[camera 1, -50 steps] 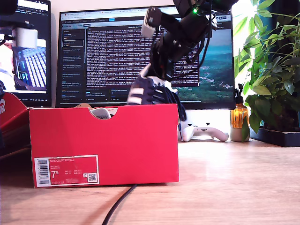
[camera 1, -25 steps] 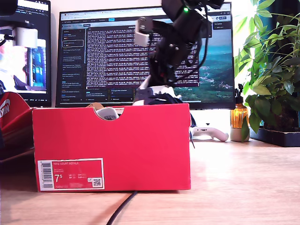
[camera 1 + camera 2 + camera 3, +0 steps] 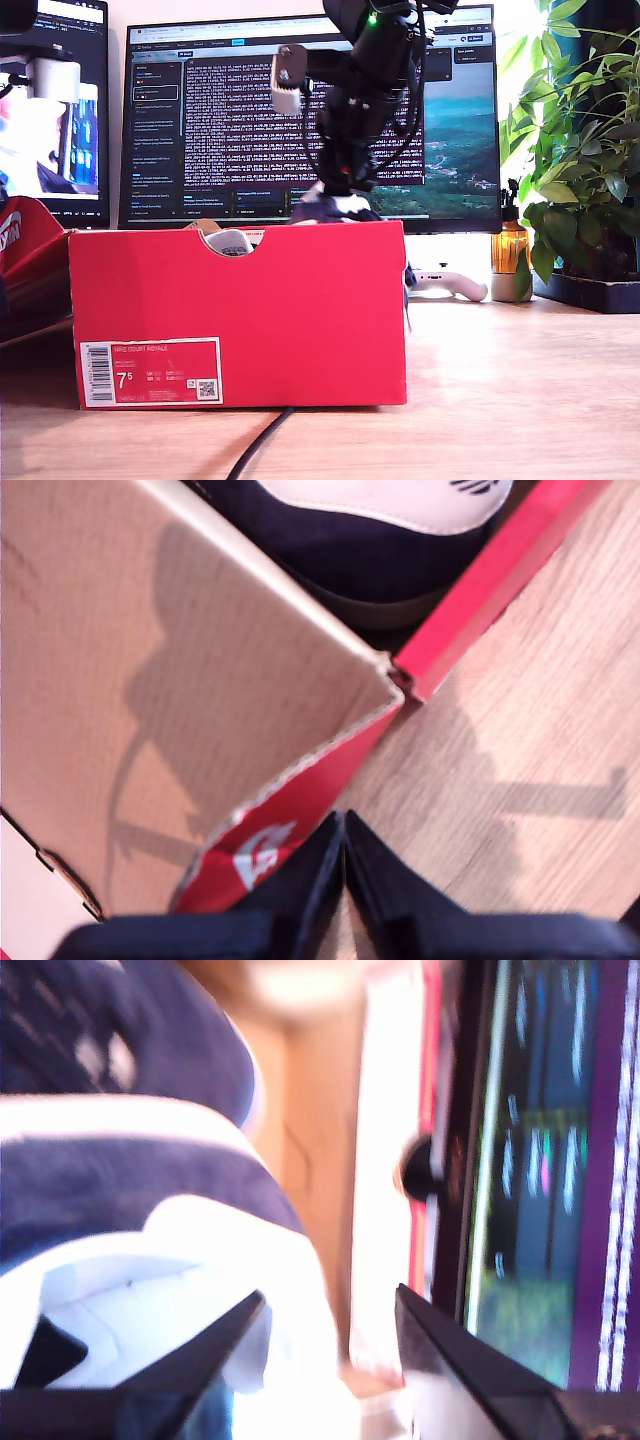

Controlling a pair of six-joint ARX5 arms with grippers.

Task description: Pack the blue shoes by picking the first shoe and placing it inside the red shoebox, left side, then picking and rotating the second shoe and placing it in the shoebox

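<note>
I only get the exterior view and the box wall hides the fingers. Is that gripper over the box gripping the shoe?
Observer: No. My second gripper is open, and the blue shoe lies beside one finger.
Operator: Where's the other gripper?
Observer: My first gripper is shut on nothing, above the red lid and the wooden table.
Operator: Any shoe inside?
Observer: Yes, the first wrist view shows a navy shoe within the red shoebox.

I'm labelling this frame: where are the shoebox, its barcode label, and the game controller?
Shoebox (image 3: 300,300), exterior view, bare red front wall.
Barcode label (image 3: 150,372), exterior view, middle of the white sticker.
Game controller (image 3: 450,283), exterior view, white body behind the box.
</note>
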